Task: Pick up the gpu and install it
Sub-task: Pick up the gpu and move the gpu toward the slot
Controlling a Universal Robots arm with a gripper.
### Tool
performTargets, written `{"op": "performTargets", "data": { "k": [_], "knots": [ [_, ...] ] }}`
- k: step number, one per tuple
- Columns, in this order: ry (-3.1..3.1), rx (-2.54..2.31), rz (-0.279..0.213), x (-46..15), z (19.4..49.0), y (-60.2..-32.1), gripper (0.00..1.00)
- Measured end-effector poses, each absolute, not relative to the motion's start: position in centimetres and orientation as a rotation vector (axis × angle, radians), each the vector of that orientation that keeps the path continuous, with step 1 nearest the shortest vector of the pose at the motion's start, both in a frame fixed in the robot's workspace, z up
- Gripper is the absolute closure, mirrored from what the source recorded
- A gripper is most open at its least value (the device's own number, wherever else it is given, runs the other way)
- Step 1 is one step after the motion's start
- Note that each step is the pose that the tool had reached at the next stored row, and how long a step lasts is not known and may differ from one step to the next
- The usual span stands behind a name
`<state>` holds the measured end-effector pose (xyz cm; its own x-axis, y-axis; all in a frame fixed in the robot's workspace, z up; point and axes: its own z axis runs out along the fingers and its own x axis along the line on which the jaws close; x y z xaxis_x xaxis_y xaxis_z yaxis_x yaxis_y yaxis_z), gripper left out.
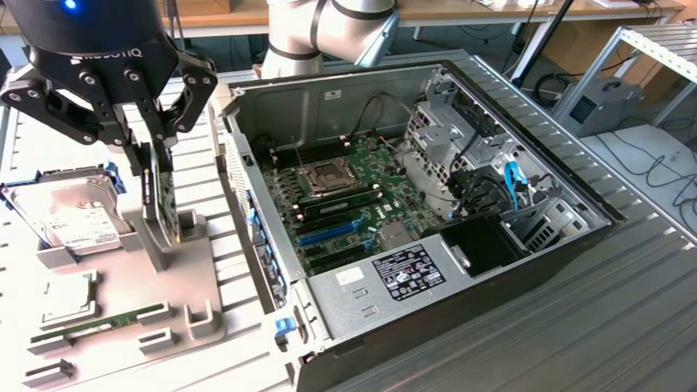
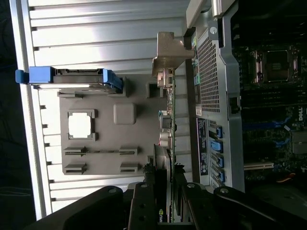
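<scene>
In grey holder (image 1: 188, 287), upright gpu (image 1: 163, 200)

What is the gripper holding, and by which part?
The gpu, pinched at its top edge by the gripper, standing upright in the grey holder.

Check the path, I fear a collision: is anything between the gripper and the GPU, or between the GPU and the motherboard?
Nothing visible at the gripper: it grips the thin flat black GPU card, upright in its grey holder. Between card and green motherboard rises the case's grey metal side wall; the case top is open.
</scene>
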<state>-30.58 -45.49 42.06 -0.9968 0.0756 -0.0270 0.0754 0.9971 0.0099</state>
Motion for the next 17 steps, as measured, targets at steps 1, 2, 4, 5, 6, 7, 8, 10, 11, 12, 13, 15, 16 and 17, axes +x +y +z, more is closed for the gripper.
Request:
{"op": "performTargets", "data": {
  "k": [1, 2, 4, 5, 6, 7, 8, 10, 11, 12, 13, 15, 16, 17],
  "knots": [
    [3.112, 0.118, 0.014, -30.58, 42.1, -45.49, 0.74],
    [3.112, 0.118, 0.014, -30.58, 42.14, -45.49, 0.74],
    [3.112, 0.118, 0.014, -30.58, 42.22, -45.49, 0.74],
    [3.112, 0.118, 0.014, -30.58, 42.25, -45.49, 0.74],
    [3.112, 0.118, 0.014, -30.58, 42.28, -45.49, 0.74],
    [3.112, 0.118, 0.014, -30.58, 42.31, -45.49, 0.74],
    [3.112, 0.118, 0.014, -30.58, 42.35, -45.49, 0.74],
    [3.112, 0.118, 0.014, -30.58, 42.42, -45.49, 0.74],
    [3.112, 0.118, 0.014, -30.58, 42.45, -45.49, 0.74],
    [3.112, 0.118, 0.014, -30.58, 42.47, -45.49, 0.74],
    [3.112, 0.118, 0.014, -30.58, 42.49, -45.49, 0.74],
    [3.112, 0.118, 0.014, -30.58, 42.54, -45.49, 0.74],
    [3.112, 0.118, 0.014, -30.58, 42.55, -45.49, 0.74],
    [3.112, 0.118, 0.014, -30.58, 42.57, -45.49, 0.74]
  ]
}}
